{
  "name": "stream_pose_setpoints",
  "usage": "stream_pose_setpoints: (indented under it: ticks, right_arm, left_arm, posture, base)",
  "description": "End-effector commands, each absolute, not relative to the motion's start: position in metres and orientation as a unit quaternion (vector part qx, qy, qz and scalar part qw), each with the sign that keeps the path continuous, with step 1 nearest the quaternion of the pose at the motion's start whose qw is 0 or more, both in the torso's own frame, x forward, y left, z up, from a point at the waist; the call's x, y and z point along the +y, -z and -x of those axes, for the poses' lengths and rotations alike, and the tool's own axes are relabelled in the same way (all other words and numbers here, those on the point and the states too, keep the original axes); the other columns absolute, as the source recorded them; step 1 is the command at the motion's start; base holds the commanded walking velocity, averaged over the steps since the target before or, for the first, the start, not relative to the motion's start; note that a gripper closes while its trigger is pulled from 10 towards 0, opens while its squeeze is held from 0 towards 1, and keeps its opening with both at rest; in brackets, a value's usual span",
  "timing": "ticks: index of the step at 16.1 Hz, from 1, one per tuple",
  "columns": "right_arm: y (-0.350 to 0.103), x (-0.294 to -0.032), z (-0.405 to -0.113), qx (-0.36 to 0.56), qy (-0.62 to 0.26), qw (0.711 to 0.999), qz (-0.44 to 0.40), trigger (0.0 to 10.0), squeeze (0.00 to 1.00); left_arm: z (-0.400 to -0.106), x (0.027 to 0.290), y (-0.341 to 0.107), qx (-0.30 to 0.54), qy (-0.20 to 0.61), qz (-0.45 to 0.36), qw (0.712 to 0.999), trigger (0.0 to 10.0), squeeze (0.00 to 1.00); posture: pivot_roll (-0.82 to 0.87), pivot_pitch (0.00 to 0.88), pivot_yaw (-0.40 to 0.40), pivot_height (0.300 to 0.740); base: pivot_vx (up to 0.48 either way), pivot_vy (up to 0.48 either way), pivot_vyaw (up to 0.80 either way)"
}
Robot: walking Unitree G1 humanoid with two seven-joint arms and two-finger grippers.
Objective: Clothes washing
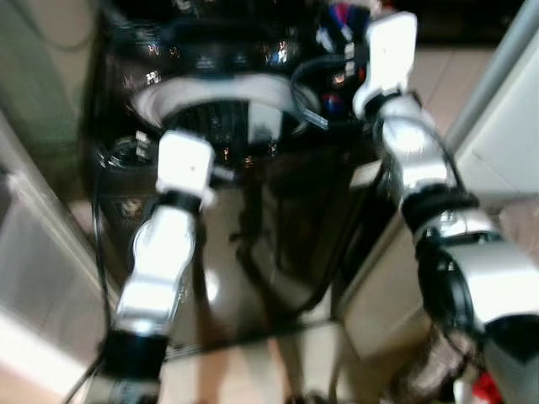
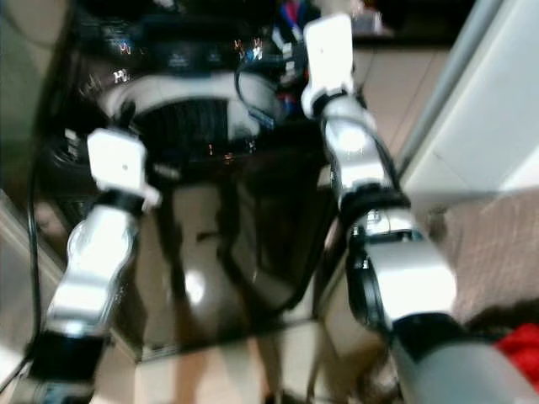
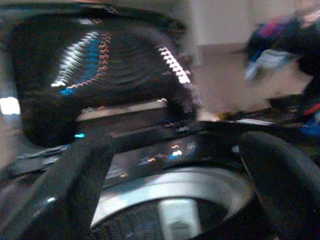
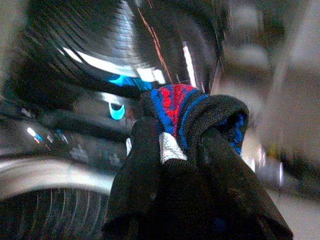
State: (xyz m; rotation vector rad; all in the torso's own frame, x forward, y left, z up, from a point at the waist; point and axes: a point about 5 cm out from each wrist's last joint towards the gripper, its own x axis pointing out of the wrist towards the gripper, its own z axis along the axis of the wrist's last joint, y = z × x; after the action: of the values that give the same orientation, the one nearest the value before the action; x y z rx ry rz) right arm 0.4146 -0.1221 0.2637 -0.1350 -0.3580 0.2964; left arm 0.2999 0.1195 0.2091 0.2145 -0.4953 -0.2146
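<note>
Right claw (image 4: 172,145) grips knit garment (image 4: 200,112).

Left gripper (image 3: 175,185), jaws apart, hangs over the washer drum (image 3: 175,200).

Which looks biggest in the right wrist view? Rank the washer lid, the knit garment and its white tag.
1. Washer lid, clearly biggest.
2. Knit garment, pinched in the right hand, though nearer the camera.
3. White tag, plainly smallest.
</note>
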Motion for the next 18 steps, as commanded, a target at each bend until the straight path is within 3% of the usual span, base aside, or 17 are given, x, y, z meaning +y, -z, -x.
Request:
stream_pose_setpoints:
  ticks: [1, 2, 4, 7, 8, 9, 11, 15, 18]
  right_arm:
    - [-0.260, -0.112, -0.420, -0.113, -0.163, 0.980, -0.007, 10.0, 0.00]
    - [-0.243, -0.105, -0.422, -0.053, -0.151, 0.986, -0.038, 10.0, 0.00]
    - [-0.229, -0.103, -0.421, -0.023, -0.137, 0.989, -0.048, 10.0, 0.00]
    - [-0.204, -0.090, -0.416, 0.026, -0.140, 0.990, 0.001, 10.0, 0.00]
    - [-0.194, -0.086, -0.414, 0.058, -0.141, 0.988, 0.005, 10.0, 1.00]
    - [-0.190, -0.086, -0.413, 0.072, -0.138, 0.988, -0.006, 10.0, 1.00]
    - [-0.176, -0.092, -0.411, 0.115, -0.101, 0.981, -0.118, 10.0, 1.00]
    - [-0.184, -0.099, -0.413, 0.090, -0.091, 0.985, -0.115, 10.0, 1.00]
    - [-0.195, -0.109, -0.417, 0.053, -0.061, 0.993, -0.082, 10.0, 1.00]
  left_arm:
    - [-0.301, 0.129, -0.235, -0.275, 0.078, -0.093, 0.954, 10.0, 0.00]
    - [-0.301, 0.134, -0.250, -0.277, 0.062, -0.048, 0.958, 10.0, 0.00]
    - [-0.298, 0.136, -0.265, -0.287, 0.037, -0.052, 0.956, 10.0, 0.00]
    - [-0.284, 0.129, -0.299, -0.325, 0.066, -0.050, 0.942, 10.0, 0.00]
    - [-0.280, 0.128, -0.309, -0.333, 0.072, -0.051, 0.939, 10.0, 0.00]
    - [-0.280, 0.128, -0.308, -0.327, 0.072, -0.050, 0.941, 10.0, 0.00]
    - [-0.284, 0.125, -0.280, -0.270, 0.092, -0.059, 0.957, 10.0, 0.00]
    - [-0.280, 0.107, -0.247, -0.201, 0.175, -0.048, 0.963, 10.0, 0.00]
    - [-0.267, 0.086, -0.233, -0.163, 0.274, -0.021, 0.948, 10.0, 0.00]
  posture:
    - [0.05, 0.000, -0.063, 0.740]
    - [0.07, 0.006, -0.066, 0.740]
    - [0.10, 0.025, -0.073, 0.740]
    - [0.13, 0.036, -0.075, 0.740]
    - [0.14, 0.035, -0.079, 0.740]
    - [0.14, 0.034, -0.080, 0.740]
    - [0.14, 0.032, -0.079, 0.740]
    - [0.11, 0.032, -0.065, 0.740]
    - [0.10, 0.022, -0.066, 0.740]
  base:
    - [0.461, 0.000, 0.00]
    - [0.450, 0.000, 0.00]
    - [0.000, 0.000, 0.00]
    - [0.000, 0.000, 0.00]
    - [0.000, 0.000, 0.00]
    - [0.000, 0.000, 0.00]
    - [0.000, 0.000, 0.00]
    - [0.000, 0.000, 0.00]
    - [0.000, 0.000, 0.00]
